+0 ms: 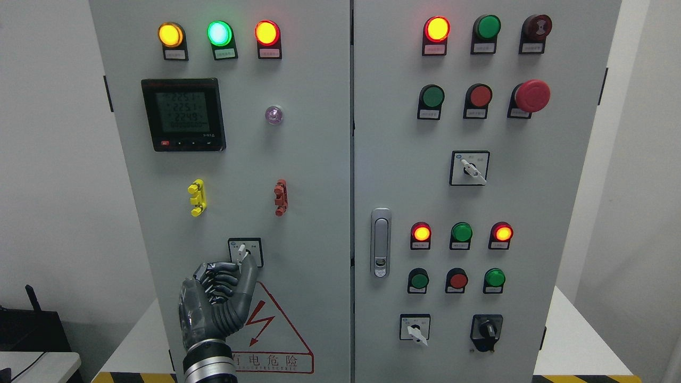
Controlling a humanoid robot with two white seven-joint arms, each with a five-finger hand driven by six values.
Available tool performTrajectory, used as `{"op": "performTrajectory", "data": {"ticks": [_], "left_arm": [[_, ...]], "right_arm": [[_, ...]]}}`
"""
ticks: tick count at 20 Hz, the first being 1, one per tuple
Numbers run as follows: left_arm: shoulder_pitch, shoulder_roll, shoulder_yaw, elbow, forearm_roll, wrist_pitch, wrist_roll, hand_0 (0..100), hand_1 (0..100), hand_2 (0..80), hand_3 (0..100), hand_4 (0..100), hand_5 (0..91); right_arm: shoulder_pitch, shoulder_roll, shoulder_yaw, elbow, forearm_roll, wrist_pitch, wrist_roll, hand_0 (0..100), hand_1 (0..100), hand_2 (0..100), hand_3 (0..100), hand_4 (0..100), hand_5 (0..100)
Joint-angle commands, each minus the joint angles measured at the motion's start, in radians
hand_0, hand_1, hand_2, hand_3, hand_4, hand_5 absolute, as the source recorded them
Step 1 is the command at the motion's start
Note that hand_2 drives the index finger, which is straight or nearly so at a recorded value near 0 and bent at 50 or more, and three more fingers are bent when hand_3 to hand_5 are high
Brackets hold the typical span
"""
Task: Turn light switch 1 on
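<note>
Straight ahead in the head view we face a grey electrical cabinet [314,175] with two doors, filling most of the frame. Low on the left door, at the lower centre-left of the picture, sits the rotary selector switch [245,251], a small square plate with a pale knob, and our left hand [218,300] rises to it from the bottom edge. The dark fingers [221,276] are curled in toward the palm, while the thumb [246,282] stretches up so that its tip touches the lower end of the knob; we cannot tell whether the knob is truly pinched or only touched. Just below and right of the hand lies a red triangular electrical hazard sign [276,330], partly covered by the wrist. Higher on the same door we see a yellow terminal clip [196,197] and a red terminal clip [280,197], and above them a digital meter [183,114] with a lit green display. Along the top left run three lit lamps: a yellow indicator lamp [171,34], a green indicator lamp [219,33] and a red indicator lamp [266,33]. On the right door, at the upper right, a red emergency stop button [532,96] stands out, and a silver door latch [380,242] sits near the middle seam.
</note>
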Motion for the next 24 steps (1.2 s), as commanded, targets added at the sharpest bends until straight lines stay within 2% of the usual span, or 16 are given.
{"op": "performTrajectory", "data": {"ticks": [1,14,18,24], "left_arm": [[-0.008,-0.001,-0.001,0.002,0.000,0.006,-0.004,17,53,55.3,78,81,71.7],[-0.018,-0.004,-0.001,0.000,-0.002,0.020,-0.002,18,53,56.3,78,82,72.6],[-0.024,-0.004,-0.001,0.000,-0.029,0.043,-0.002,18,53,56.4,78,82,72.7],[-0.024,-0.004,-0.001,0.000,-0.029,0.046,-0.004,19,53,56.6,79,82,73.3]], "right_arm": [[0.000,0.001,0.017,0.000,-0.025,0.000,0.000,12,39,0,0,0,0],[0.000,-0.001,0.017,0.000,-0.025,0.000,0.000,12,39,0,0,0,0],[0.000,0.001,0.017,0.000,-0.025,0.000,0.000,12,39,0,0,0,0],[0.000,-0.001,0.017,0.000,-0.025,0.000,0.000,12,39,0,0,0,0]]}}
